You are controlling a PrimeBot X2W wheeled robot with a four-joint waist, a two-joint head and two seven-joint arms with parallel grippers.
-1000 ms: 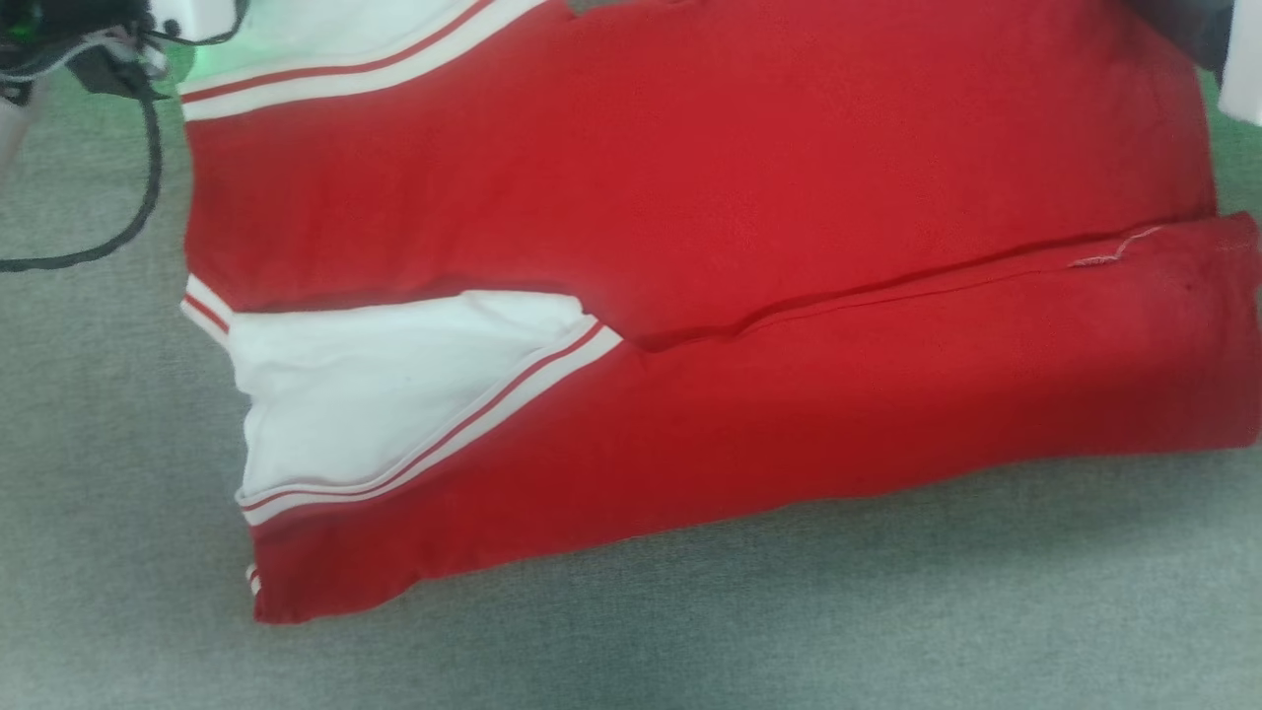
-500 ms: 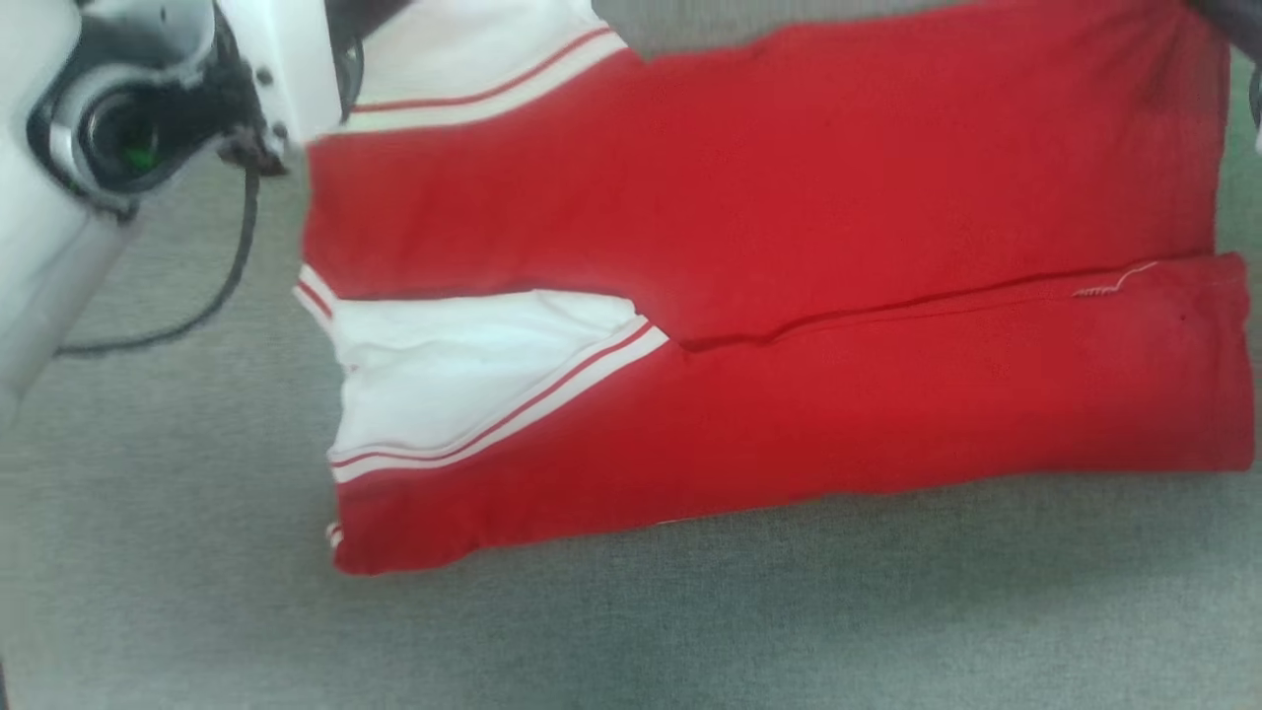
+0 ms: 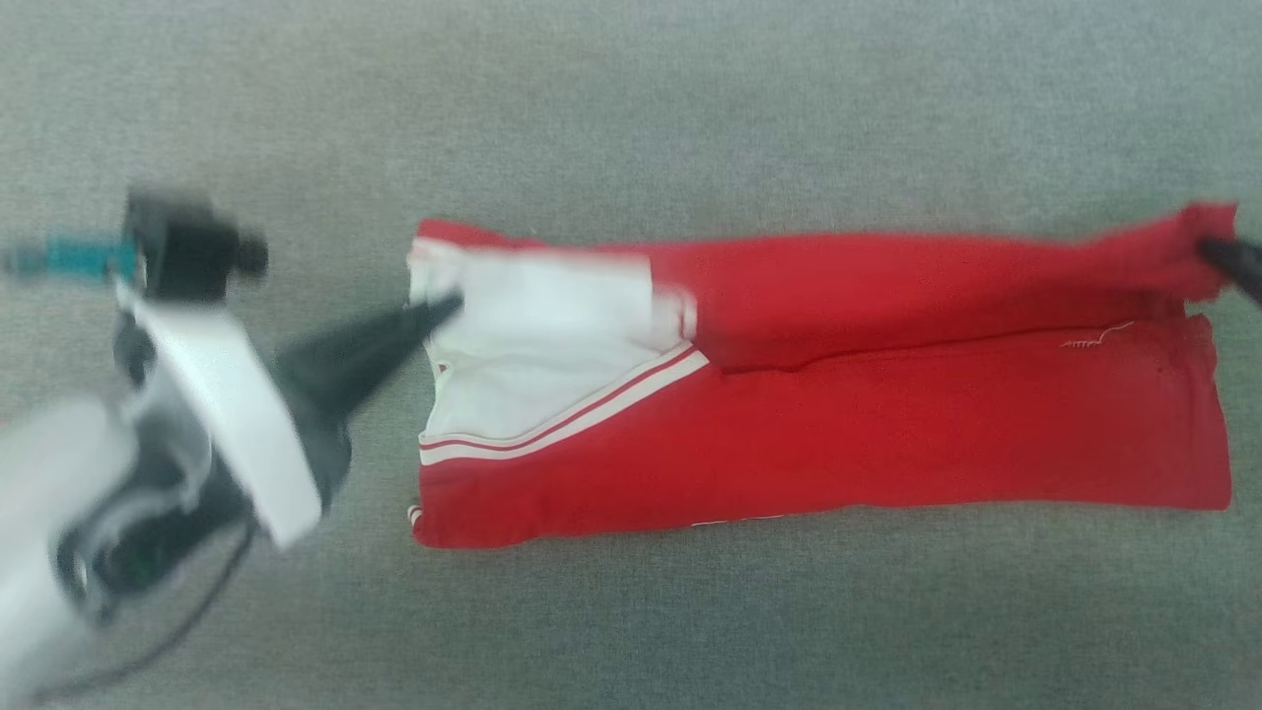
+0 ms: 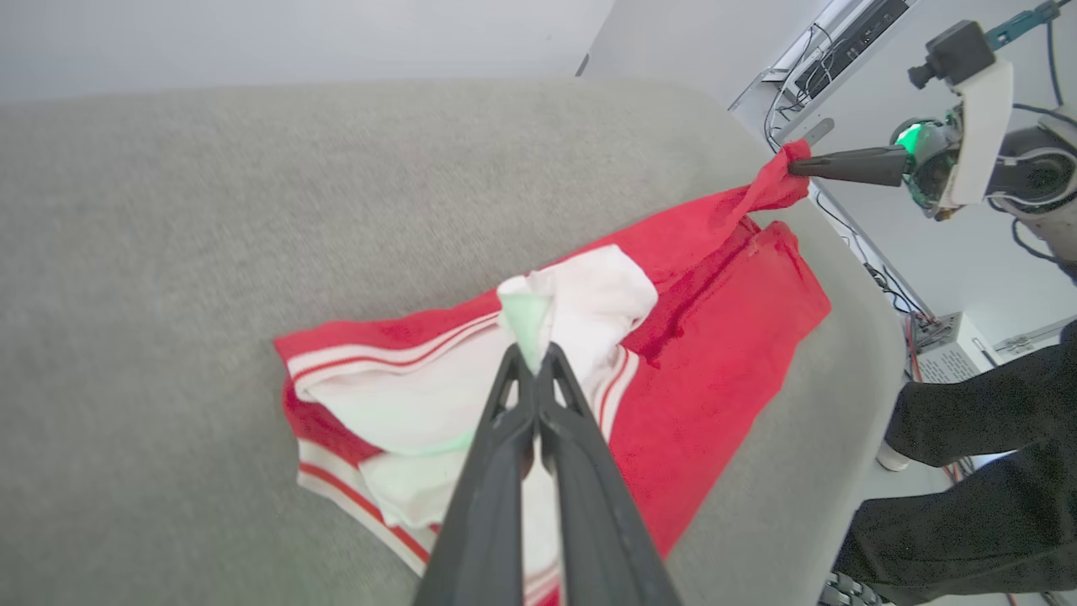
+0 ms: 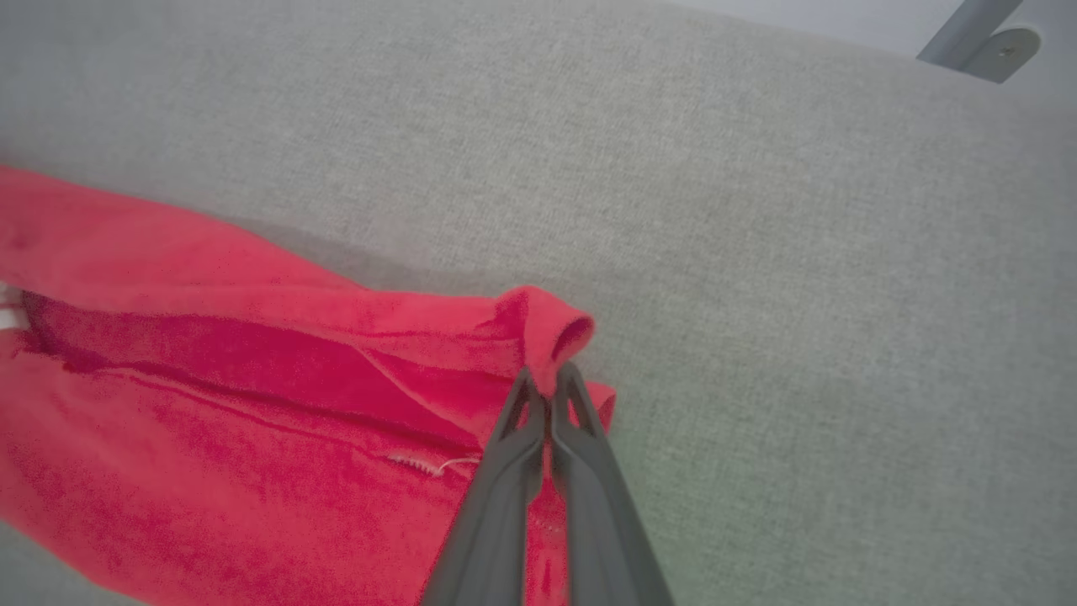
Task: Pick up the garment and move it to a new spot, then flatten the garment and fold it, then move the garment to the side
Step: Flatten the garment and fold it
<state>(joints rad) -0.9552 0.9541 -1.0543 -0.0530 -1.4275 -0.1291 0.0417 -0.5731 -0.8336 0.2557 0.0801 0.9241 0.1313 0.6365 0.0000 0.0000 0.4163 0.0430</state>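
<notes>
now, at the left, the left hand, fingers pressed together, pinches the white sleeve end of the garment. the folded red jersey lies lengthwise, left to right, across the grey bench. at the right end, the right hand pinches a raised red corner.

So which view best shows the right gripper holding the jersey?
Right wrist view: close up, the right gripper is shut on a bunched corner of the red jersey. Left wrist view shows it distant; head view, a blurred tip at the edge.
</notes>
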